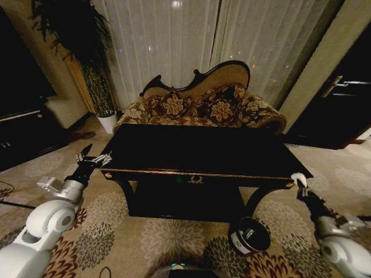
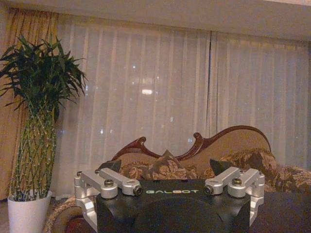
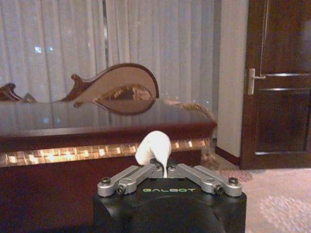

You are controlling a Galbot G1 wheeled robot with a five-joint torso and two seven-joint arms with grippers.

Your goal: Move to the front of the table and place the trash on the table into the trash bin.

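Observation:
The glossy black table (image 1: 197, 152) with gold trim stands straight ahead of me. Off its front right corner, at about tabletop height, my right gripper (image 1: 299, 183) is shut on a white paper wad of trash (image 1: 298, 176). In the right wrist view the wad (image 3: 154, 146) sticks up from the closed gripper (image 3: 163, 168), with the table edge (image 3: 97, 145) behind it. The black trash bin (image 1: 250, 234) with a white label sits on the carpet by the table's front right leg, below and left of that gripper. My left gripper (image 1: 93, 157) hangs open and empty at the front left corner.
A floral sofa (image 1: 203, 104) stands behind the table, against the curtains. A tall plant in a white pot (image 1: 107, 121) is at the back left. A dark door (image 1: 342, 98) is on the right. Patterned carpet (image 1: 116, 231) lies between me and the table.

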